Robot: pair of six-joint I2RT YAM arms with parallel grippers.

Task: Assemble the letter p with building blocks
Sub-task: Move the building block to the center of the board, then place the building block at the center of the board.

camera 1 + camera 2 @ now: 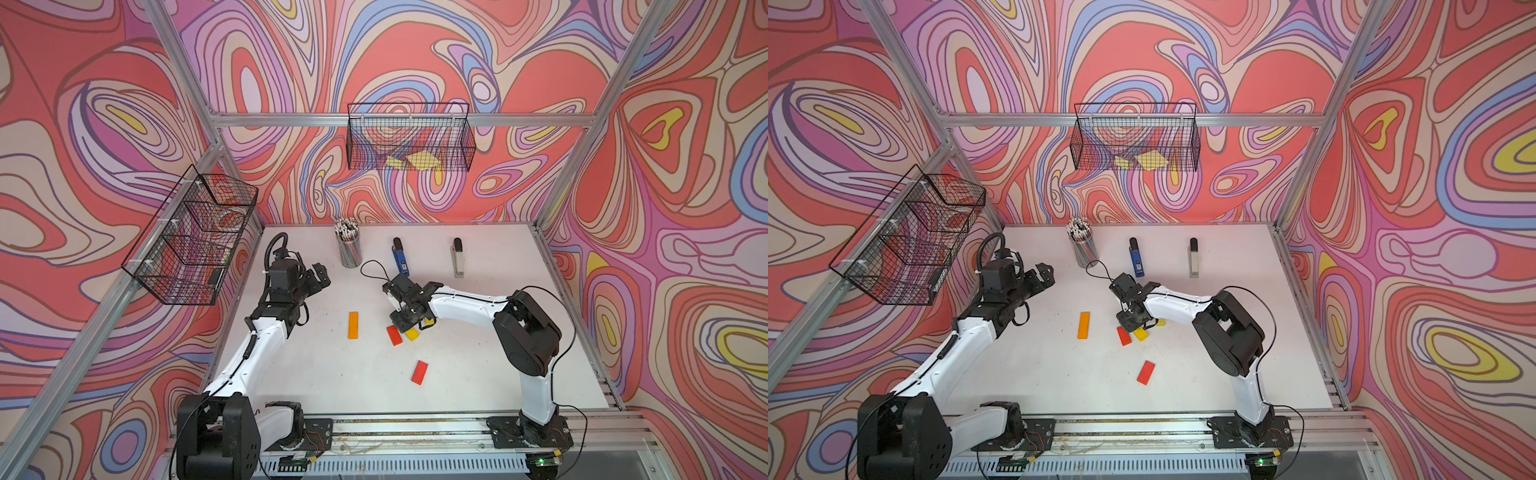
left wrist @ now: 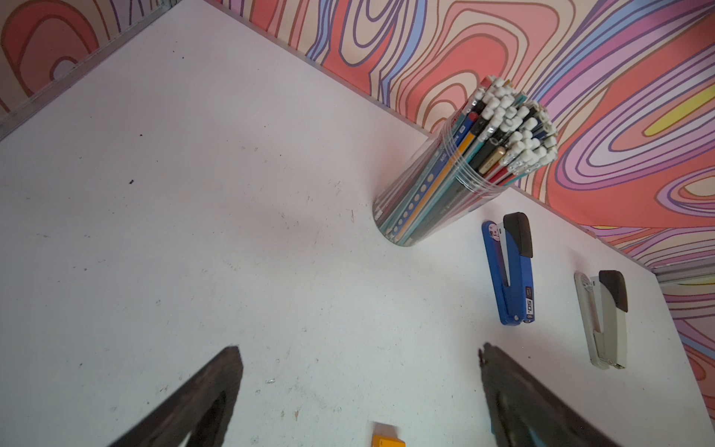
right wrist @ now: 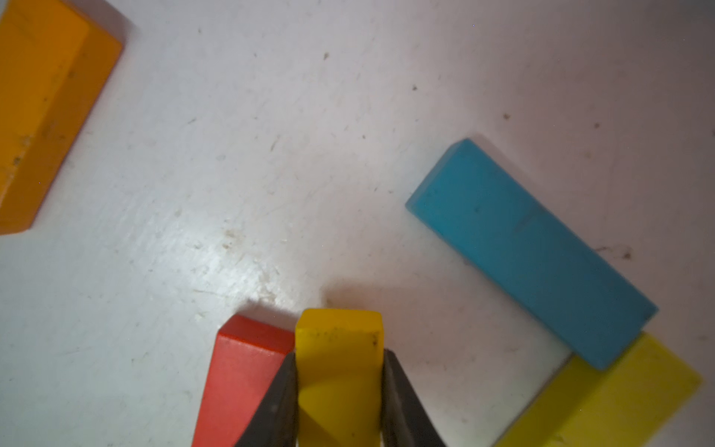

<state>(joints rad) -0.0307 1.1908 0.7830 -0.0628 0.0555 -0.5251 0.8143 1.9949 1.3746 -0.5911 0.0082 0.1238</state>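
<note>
Clamping a flat yellow rectangular block (image 3: 338, 329) between the jaws of the right gripper (image 3: 338, 353), at the middle of the white tabletop (image 1: 478, 365). Sits just right of a short red flat block (image 1: 394, 335), with a long orange flat block (image 1: 353, 325) farther left. Shows, to the right, a light blue flat block (image 3: 530, 251) touching a second yellow block (image 3: 619, 398). Leaves another red block (image 1: 420, 372) nearer, well apart. Holds the left gripper (image 1: 322, 276) raised at far left, jaws wide apart, empty

Left arm (image 1: 258, 337), right arm (image 1: 465, 301): white shells, black joint housings, looped black cables (image 1: 269, 249), dark tapered jaws.
</note>
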